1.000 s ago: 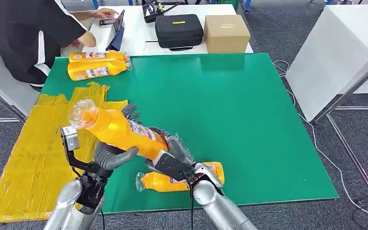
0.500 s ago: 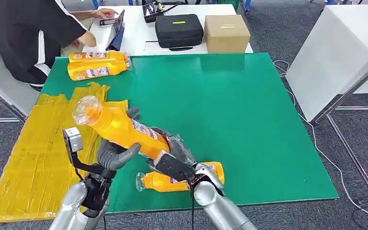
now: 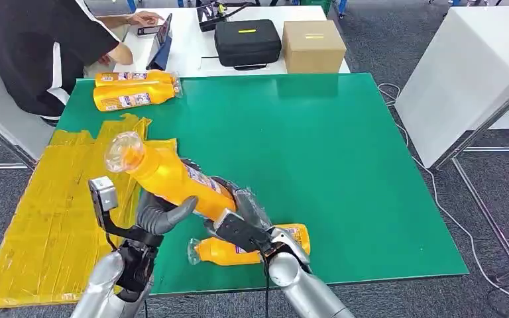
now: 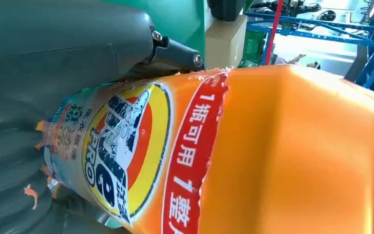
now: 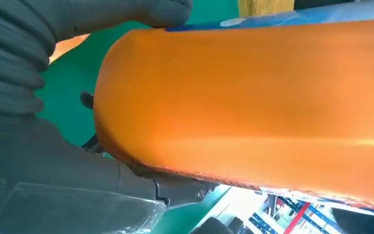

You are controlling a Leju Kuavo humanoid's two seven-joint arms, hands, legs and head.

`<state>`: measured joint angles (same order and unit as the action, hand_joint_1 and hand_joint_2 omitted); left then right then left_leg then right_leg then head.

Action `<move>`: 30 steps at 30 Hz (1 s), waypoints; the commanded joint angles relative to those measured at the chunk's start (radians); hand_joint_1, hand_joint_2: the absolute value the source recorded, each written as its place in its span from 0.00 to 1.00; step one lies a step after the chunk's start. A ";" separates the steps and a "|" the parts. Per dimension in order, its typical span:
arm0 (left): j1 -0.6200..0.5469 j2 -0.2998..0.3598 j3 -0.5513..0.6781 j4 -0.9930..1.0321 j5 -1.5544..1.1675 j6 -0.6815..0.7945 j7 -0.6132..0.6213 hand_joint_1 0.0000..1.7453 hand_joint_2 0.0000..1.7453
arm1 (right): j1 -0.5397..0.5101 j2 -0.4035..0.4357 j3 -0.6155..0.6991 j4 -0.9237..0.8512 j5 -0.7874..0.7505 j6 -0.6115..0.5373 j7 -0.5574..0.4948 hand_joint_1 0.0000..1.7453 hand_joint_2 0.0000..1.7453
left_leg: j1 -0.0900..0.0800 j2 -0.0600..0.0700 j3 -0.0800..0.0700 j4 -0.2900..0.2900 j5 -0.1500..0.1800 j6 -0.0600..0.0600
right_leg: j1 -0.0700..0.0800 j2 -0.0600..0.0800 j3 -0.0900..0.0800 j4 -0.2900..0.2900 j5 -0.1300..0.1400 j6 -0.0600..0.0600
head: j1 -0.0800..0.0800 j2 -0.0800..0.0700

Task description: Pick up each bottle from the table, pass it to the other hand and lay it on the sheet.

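Note:
An orange bottle (image 3: 172,180) with a clear cap hangs tilted over the near left of the green mat (image 3: 318,152), cap up and to the left. My left hand (image 3: 164,213) grips its middle from below, thumb wrapped around the front. My right hand (image 3: 244,213) holds its base end. Close up, the label side of the bottle (image 4: 272,156) lies against my left hand (image 4: 53,63), and the plain orange bottle (image 5: 253,107) rests in my right hand (image 5: 29,161). A second bottle (image 3: 228,252) lies on the mat under my right wrist. The yellow sheet (image 3: 40,212) covers the left side.
Two more orange bottles (image 3: 132,89) lie at the mat's far left corner. A person in black (image 3: 33,46) sits beyond them. A black case (image 3: 247,41) and a cardboard box (image 3: 313,45) stand on the white table behind. Another white table (image 3: 464,73) is at the right.
The held bottle and my left hand have shifted slightly to the right, the cap rising a little. My right hand has stayed on the base.

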<state>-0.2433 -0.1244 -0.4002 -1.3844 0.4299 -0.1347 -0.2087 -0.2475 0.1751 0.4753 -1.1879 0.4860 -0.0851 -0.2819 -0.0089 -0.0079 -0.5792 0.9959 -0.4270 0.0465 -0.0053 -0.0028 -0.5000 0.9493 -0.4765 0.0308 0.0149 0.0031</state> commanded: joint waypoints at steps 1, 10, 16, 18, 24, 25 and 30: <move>-0.027 0.018 -0.012 -0.003 -0.021 0.027 -0.042 1.00 1.00 | 0.014 -0.042 0.008 -0.046 0.008 -0.009 0.000 1.00 1.00 | 0.001 -0.001 0.001 0.000 0.000 -0.002 | 0.001 -0.001 0.002 -0.001 0.000 0.000 | 0.000 0.000; -0.014 0.033 0.060 -0.055 -0.128 0.112 -0.104 1.00 1.00 | 0.086 -0.075 -0.042 -0.244 -0.013 -0.039 -0.015 0.00 1.00 | 0.000 -0.001 0.000 0.000 0.000 -0.002 | 0.000 -0.001 0.001 0.000 0.000 -0.001 | 0.000 0.000; 0.003 0.062 0.176 -0.089 -0.368 0.281 -0.206 1.00 1.00 | 0.150 -0.130 -0.062 -0.422 0.039 -0.086 -0.015 0.00 1.00 | 0.000 -0.001 0.000 0.000 0.000 -0.002 | 0.000 0.000 0.000 0.000 0.000 0.000 | 0.000 0.000; 0.016 0.073 0.205 -0.111 -0.452 0.356 -0.233 1.00 1.00 | 0.160 -0.146 -0.061 -0.451 0.046 -0.103 -0.020 0.00 1.00 | 0.000 0.000 0.001 0.000 -0.001 -0.003 | 0.000 0.000 0.001 0.000 -0.001 -0.001 | 0.000 0.000; 0.029 0.100 0.220 -0.132 -0.747 0.587 -0.279 1.00 1.00 | 0.176 -0.174 -0.057 -0.480 0.042 -0.146 -0.035 0.00 1.00 | 0.000 0.000 0.001 -0.001 -0.001 -0.002 | 0.000 0.000 0.001 -0.001 0.000 -0.001 | 0.000 0.000; 0.030 0.110 0.216 -0.129 -0.847 0.660 -0.287 1.00 1.00 | 0.182 -0.183 -0.051 -0.485 0.045 -0.159 -0.041 0.00 1.00 | 0.000 0.000 0.000 0.000 -0.001 -0.002 | 0.000 0.000 0.001 -0.001 0.000 0.000 | 0.000 0.000; 0.066 0.100 0.321 -0.145 -1.370 0.833 -0.292 1.00 1.00 | 0.201 -0.230 -0.029 -0.509 0.052 -0.212 -0.062 0.00 1.00 | 0.000 0.002 0.003 -0.001 -0.001 -0.002 | 0.000 0.002 0.003 -0.001 0.000 -0.001 | 0.000 0.000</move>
<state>-0.1999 -0.0428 -0.2132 -1.5190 -0.5166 0.5824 -0.4978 -0.0630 0.0339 0.4242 -1.6469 0.5333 -0.2525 -0.3277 -0.0090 -0.0085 -0.5798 0.9957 -0.4270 0.0465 -0.0052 -0.0029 -0.4998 0.9494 -0.4765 0.0308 0.0149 0.0030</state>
